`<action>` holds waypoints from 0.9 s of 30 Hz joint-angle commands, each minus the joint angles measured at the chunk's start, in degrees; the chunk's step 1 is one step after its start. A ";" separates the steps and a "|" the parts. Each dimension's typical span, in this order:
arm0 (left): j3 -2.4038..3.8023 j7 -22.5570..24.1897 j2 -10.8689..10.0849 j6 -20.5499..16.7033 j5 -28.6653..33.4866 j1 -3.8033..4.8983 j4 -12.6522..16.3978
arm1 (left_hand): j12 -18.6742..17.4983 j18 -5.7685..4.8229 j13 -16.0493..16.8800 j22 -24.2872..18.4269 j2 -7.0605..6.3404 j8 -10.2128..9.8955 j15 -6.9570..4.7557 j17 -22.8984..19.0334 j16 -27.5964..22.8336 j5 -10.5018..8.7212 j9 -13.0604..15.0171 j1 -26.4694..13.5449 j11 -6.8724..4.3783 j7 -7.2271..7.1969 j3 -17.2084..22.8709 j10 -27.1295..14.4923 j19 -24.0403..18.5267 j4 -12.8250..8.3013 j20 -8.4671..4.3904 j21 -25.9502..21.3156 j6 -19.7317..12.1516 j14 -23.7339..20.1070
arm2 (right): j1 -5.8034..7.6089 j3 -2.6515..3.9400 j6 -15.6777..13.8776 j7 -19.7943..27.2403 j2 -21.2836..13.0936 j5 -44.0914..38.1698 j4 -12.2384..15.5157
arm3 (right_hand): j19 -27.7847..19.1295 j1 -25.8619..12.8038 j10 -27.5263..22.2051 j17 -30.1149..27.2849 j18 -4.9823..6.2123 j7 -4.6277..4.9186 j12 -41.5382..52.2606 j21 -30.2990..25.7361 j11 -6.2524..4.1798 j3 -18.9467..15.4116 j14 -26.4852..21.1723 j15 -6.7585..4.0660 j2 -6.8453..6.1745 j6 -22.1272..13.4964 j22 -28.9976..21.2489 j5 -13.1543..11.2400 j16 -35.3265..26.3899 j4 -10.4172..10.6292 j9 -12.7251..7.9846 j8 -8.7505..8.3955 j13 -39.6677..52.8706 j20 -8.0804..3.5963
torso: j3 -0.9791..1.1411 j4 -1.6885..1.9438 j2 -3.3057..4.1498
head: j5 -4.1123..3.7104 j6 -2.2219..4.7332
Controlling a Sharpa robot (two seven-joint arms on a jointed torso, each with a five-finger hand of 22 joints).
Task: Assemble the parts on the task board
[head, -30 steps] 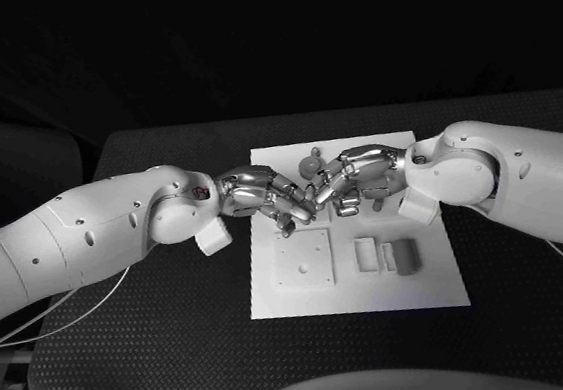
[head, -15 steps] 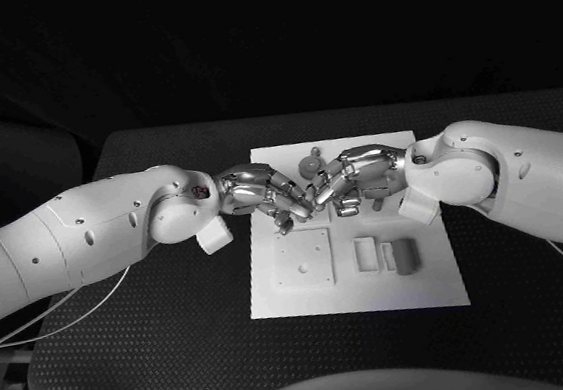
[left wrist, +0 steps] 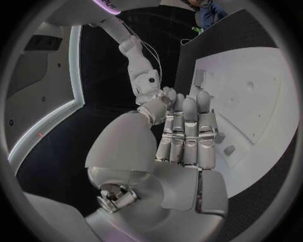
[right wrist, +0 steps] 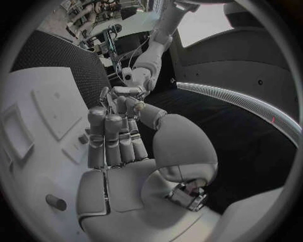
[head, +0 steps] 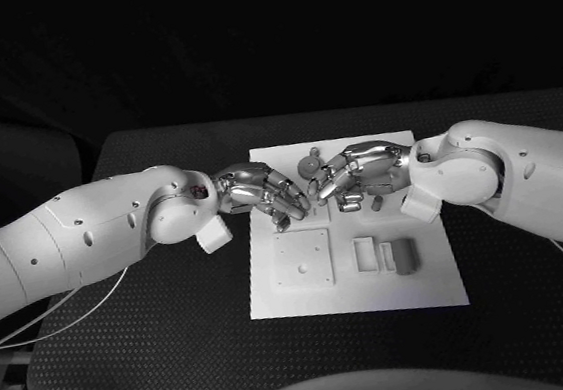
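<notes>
The white task board (head: pixel 355 284) lies in the middle of the table. My left hand (head: pixel 264 191) and right hand (head: pixel 354 173) hover over its far half, fingertips pointing at each other with a small gap between. A grey knob-like part (head: pixel 310 164) stands between them at the far side. In the left wrist view my left hand (left wrist: pixel 186 133) has its fingers side by side over the board (left wrist: pixel 265 101), thumb close alongside. My right hand (right wrist: pixel 116 136) lies much the same in the right wrist view. I cannot tell whether either pinches a small part.
On the board's near half lie a square plate (head: pixel 302 258), a slim frame piece (head: pixel 366 254) and a grey block (head: pixel 404 255). A grey peg (right wrist: pixel 55 202) lies on the board beside my right palm. Black table (head: pixel 159 337) surrounds the board.
The fingertips of both hands touched over the board earlier. They have drawn slightly apart. The parts on the near half have not moved.
</notes>
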 commanded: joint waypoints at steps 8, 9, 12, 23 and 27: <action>0.06 0.90 -0.11 -2.60 -0.74 0.05 0.05 | -0.31 0.75 0.10 0.47 -0.14 0.24 0.10 0.11 -0.26 0.20 0.26 -0.60 0.16 -0.12 0.71 0.23 0.25 -0.01 0.02 0.15 0.33 0.02 | -0.15 -0.01 -9.74 6.50 -2.51 -4.71 2.42 | 0.68 -5.48 -0.55 0.11 4.25 1.43 -0.21 -0.10 0.54 -4.96 0.43 0.31 -0.70 -1.72 0.75 -0.93 -0.15 0.56 -0.07 -0.67 -0.16 0.07 | -0.04 -0.02 0.00 | 0.01 0.14; 0.06 0.97 -0.14 -2.80 -0.75 0.05 0.04 | -0.30 0.75 0.13 0.50 -0.17 0.26 0.09 0.13 -0.25 0.20 0.30 -0.61 0.15 -0.13 0.78 0.26 0.26 -0.02 0.01 0.16 0.34 0.04 | -0.19 -0.01 -9.93 6.79 -2.81 -5.75 2.85 | 0.72 -6.74 -0.65 0.11 4.25 1.78 -0.28 -0.15 0.64 -6.34 0.42 0.37 -1.15 -2.54 0.70 -0.94 -0.17 0.68 -0.23 -1.11 -0.19 0.12 | -0.03 -0.01 0.00 | 0.02 0.20; 0.07 1.21 -0.23 -3.53 -0.92 0.05 0.10 | -0.30 0.74 0.18 0.53 -0.20 0.28 0.07 0.15 -0.24 0.20 0.35 -0.65 0.13 -0.15 0.91 0.30 0.28 -0.01 0.00 0.18 0.36 0.06 | -0.30 -0.03 -12.58 7.10 -3.93 -9.12 4.21 | 0.80 -8.69 -0.97 0.11 4.25 2.55 -0.57 -0.58 0.90 -9.33 0.41 0.59 -1.60 -4.70 0.44 -0.85 -0.25 0.74 -0.86 -2.41 -0.32 -0.03 | 0.00 -0.03 0.01 | -0.06 0.32; 0.07 2.05 -0.41 -5.05 -1.29 0.05 0.51 | -0.31 0.74 0.28 0.60 -0.24 0.33 0.04 0.18 -0.22 0.20 0.47 -0.74 0.11 -0.17 1.15 0.38 0.32 -0.01 -0.03 0.22 0.39 0.12 | -1.22 -0.92 -22.10 2.70 -5.91 -16.59 8.76 | 1.69 -11.23 -1.17 0.06 4.25 3.08 -0.97 -1.15 1.25 -10.95 1.06 0.91 -2.93 -6.61 0.03 -0.79 -0.29 2.88 -2.16 -3.83 -0.64 -0.41 | -0.01 -0.08 -0.01 | -0.16 0.54; 0.07 2.98 -0.47 -6.63 -1.60 0.05 0.85 | -0.32 0.74 0.31 0.63 -0.30 0.34 0.03 0.20 -0.21 0.20 0.50 -0.77 0.10 -0.18 1.22 0.39 0.33 -0.02 -0.05 0.24 0.39 0.14 | -1.25 -2.18 -24.72 1.21 -6.33 -12.40 10.48 | 1.92 -11.70 -1.07 0.07 4.25 3.04 -0.94 -1.19 1.21 -11.05 1.27 0.86 -3.07 -6.53 0.01 -0.80 -0.25 3.47 -2.34 -3.83 -0.65 -0.54 | -0.01 -0.10 0.00 | -0.36 0.70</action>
